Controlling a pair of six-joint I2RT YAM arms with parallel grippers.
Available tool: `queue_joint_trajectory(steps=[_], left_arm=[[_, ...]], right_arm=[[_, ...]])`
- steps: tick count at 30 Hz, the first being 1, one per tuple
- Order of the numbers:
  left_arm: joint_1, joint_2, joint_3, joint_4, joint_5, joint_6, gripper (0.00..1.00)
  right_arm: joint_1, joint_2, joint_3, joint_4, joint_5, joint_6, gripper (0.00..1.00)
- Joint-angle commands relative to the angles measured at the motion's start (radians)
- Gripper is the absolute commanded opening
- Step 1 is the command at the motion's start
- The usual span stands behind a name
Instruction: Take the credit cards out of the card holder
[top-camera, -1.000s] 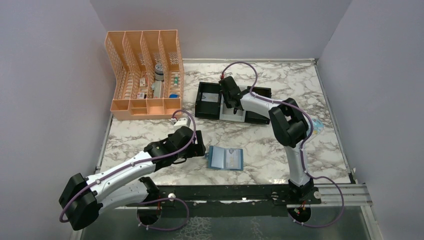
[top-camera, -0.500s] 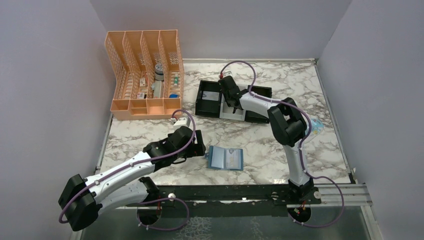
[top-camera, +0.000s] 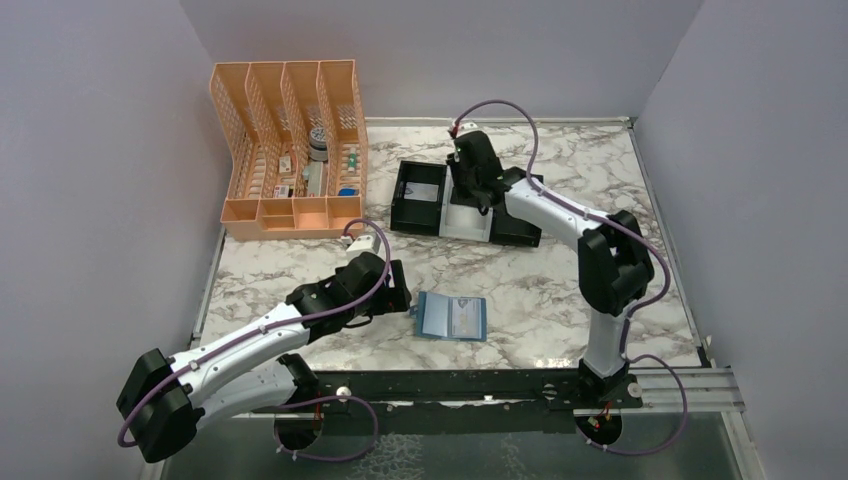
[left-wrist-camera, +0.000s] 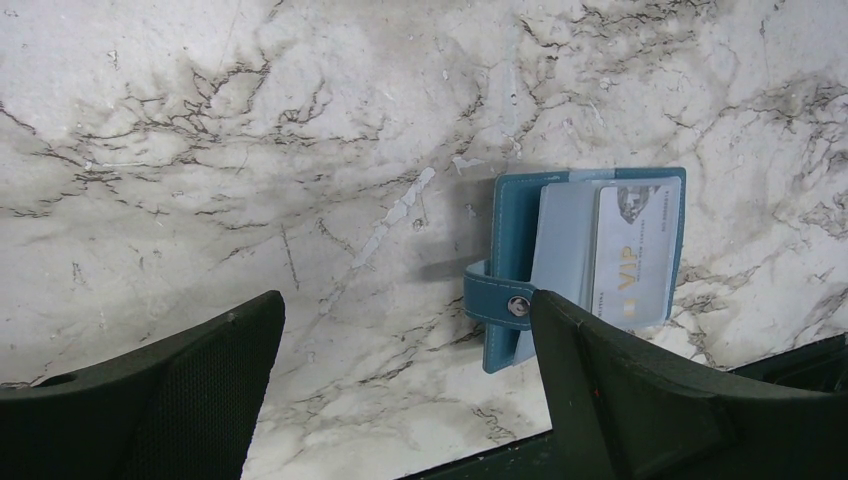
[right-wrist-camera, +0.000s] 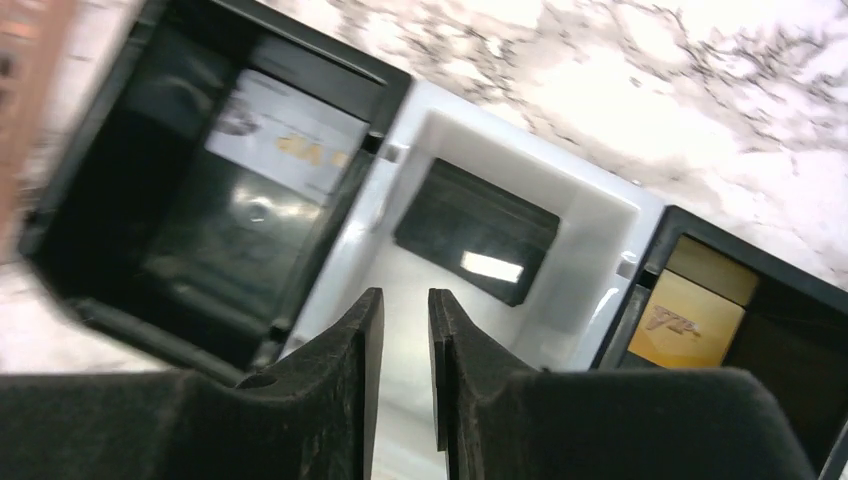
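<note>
**Cards in tray, holder open on desk**

Right hand above the white middle compartment of the tray, fingers nearly together, clamped on nothing. Silver-grey card in the left black compartment, black card in the middle, gold card in the right. Left hand spread wide apart, low over the marble desk, just beside the open card holder, not touching. One pale VIP card in the holder's pocket.

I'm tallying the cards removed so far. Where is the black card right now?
In the right wrist view, the black card lies flat in the white middle compartment of the three-compartment tray, just beyond the right pincer, between a silver card and a gold card.
</note>
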Motion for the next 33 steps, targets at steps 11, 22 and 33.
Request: queue_joint_trajectory(steps=[11,22,33], left_arm=[[0.004,-0.073,-0.015,-0.01,-0.006,-0.016,0.96],[0.005,-0.06,-0.01,-0.016,-0.003,-0.012,0.96],[0.006,-0.054,-0.007,-0.018,-0.009,-0.009,0.96]], right_arm=[[0.001,-0.035,-0.115,-0.01,-0.136,0.132,0.35],[0.001,0.084,-0.071,-0.059,-0.113,0.119,0.32],[0.002,-0.019,-0.198,-0.034,-0.259,0.063,0.31]])
